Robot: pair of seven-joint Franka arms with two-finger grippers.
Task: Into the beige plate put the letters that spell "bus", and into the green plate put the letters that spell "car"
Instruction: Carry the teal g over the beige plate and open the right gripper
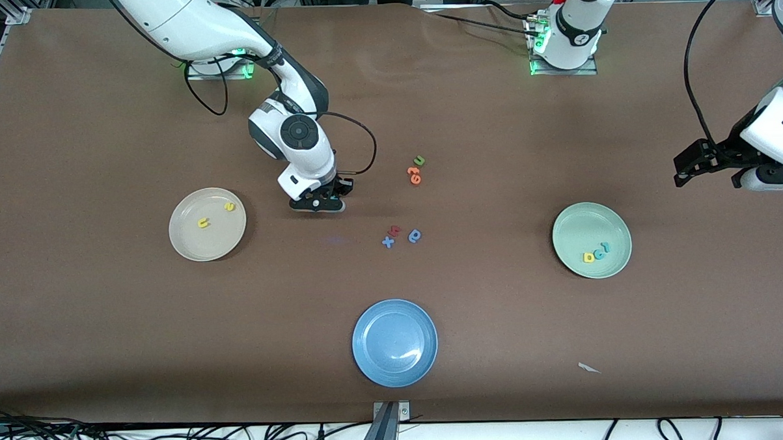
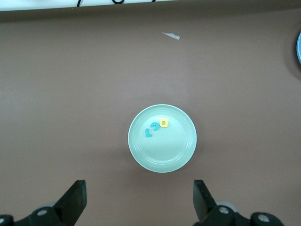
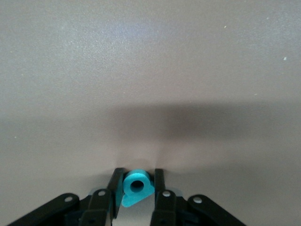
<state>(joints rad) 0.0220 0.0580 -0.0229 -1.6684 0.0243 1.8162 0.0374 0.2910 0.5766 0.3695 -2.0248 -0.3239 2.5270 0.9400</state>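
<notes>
The teal "b" (image 3: 136, 187) sat pinched between the fingers of the right gripper (image 1: 322, 199), low at the table (image 1: 474, 347), on the bare stretch between the beige plate (image 1: 184, 248) and the loose cluster of letters in the middle; whether it had left the surface could not be told. The pads pressed on its two flanks with the round bowl of the letter showing between them, which looked like a fair hold on a soft, small piece. The beige plate, toward the right arm's end of the table, already carried the yellow "u" (image 1: 203, 222) and the yellow "s" (image 1: 229, 207), so this letter seemed the last one wanted there. To do the step well, the lift probably needed to go straight up before any sideways travel, so the foam would not drag or twist out of the pads, and the release ought to come low over a bare part of the plate, clear of the two yellow letters. The green plate (image 1: 574, 226), toward the left arm's end, held the yellow "a" (image 1: 589, 257), the teal "c" (image 1: 598, 254) and the teal "r" (image 1: 605, 247) side by side. The left gripper (image 1: 686, 170) waited with its fingers spread wide, up in the air near that end's edge, holding nothing.
</notes>
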